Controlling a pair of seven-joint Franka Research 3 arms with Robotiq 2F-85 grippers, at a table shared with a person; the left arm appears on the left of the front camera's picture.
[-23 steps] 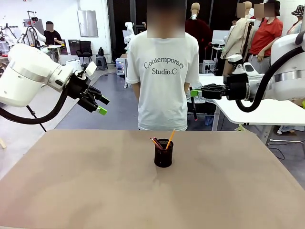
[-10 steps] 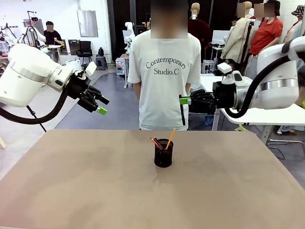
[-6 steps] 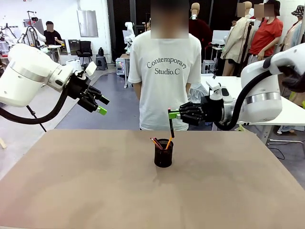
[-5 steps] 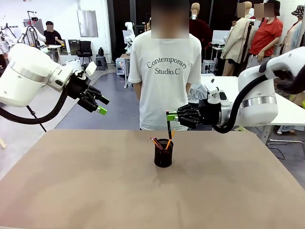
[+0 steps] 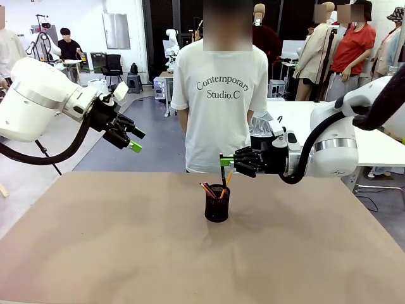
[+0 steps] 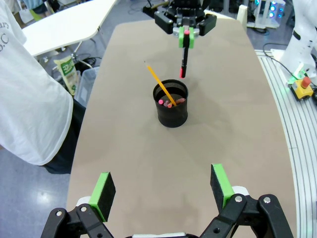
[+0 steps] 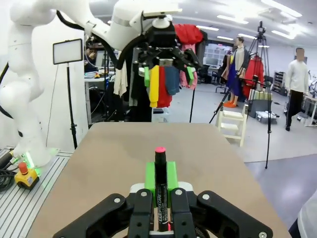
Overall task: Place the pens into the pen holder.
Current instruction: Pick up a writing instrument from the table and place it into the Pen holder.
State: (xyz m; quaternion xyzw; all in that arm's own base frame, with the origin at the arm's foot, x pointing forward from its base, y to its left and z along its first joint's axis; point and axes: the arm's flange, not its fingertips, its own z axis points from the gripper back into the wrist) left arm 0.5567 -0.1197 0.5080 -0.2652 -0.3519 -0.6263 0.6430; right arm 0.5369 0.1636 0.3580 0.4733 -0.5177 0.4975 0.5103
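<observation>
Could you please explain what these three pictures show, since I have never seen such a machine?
They show two white robot arms at a brown table, with a person standing at the far side. One picture looks across the table; the other two come from cameras on each arm's wrist. A black mesh cup stands mid-table, holding a yellow pencil and several reddish ones. The right gripper has its jaws shut on a black marker, hanging red end down just above the cup. The left gripper waits open, off to the side.

The tabletop (image 5: 95, 253) looks matt and smooth, tan. Below the right fingers (image 5: 223, 163), the holder (image 5: 217, 203) is black metal mesh. The marker (image 7: 159, 188) between them looks glossy plastic.
</observation>
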